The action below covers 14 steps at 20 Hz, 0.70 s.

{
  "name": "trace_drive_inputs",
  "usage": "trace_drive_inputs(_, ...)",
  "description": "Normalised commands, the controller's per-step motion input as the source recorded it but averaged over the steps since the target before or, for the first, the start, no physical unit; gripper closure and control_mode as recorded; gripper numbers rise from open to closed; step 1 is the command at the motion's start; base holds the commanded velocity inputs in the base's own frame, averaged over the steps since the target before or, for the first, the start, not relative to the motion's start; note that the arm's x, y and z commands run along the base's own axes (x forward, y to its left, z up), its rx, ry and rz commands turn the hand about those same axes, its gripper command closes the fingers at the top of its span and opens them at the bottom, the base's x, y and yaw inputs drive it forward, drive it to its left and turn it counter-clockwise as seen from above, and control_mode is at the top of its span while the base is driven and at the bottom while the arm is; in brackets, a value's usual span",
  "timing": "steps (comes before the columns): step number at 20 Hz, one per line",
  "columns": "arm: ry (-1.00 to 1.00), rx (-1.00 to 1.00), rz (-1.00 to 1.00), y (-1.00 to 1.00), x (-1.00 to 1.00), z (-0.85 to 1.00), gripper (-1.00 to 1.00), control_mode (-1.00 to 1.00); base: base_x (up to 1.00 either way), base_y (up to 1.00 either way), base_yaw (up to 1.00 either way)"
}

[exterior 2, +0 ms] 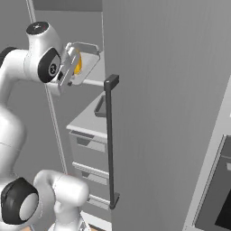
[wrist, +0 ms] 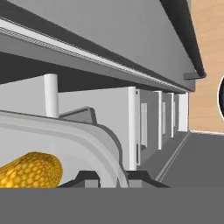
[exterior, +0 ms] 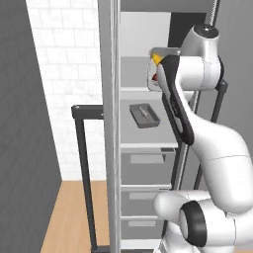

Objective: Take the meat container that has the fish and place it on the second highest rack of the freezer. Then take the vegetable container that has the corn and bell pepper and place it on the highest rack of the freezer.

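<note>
Gripper point(wrist: 111, 177) pinches the vegetable container point(wrist: 94, 135) rim; fish point(exterior: 144, 112) tray sits below.

White glossy arm point(exterior: 217, 143) w/ rounded segments, dark grey joint caps, black band along forearm.

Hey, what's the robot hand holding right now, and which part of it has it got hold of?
The hand holds the vegetable container by its rim, fingers pinching the edge. The corn lies inside it, up by the freezer's top shelf.
</note>
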Motion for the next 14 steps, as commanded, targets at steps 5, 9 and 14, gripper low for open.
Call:
trace_drive_inputs(5, 0.00, 0.00, -0.06, -0.24, 0.74, 0.13, 1.00, -1.00, 0.00, 0.00, 0.00)
trace_drive_inputs(9, -0.02, -0.01, 0.00, -0.31, 0.38, -0.26, 1.00, -1.00, 0.00, 0.00, 0.00)
trace_drive_inputs(14, -0.12, -0.02, 0.00, -0.03, 0.29, -0.57, 1.00, -1.00, 0.00, 0.00, 0.00)
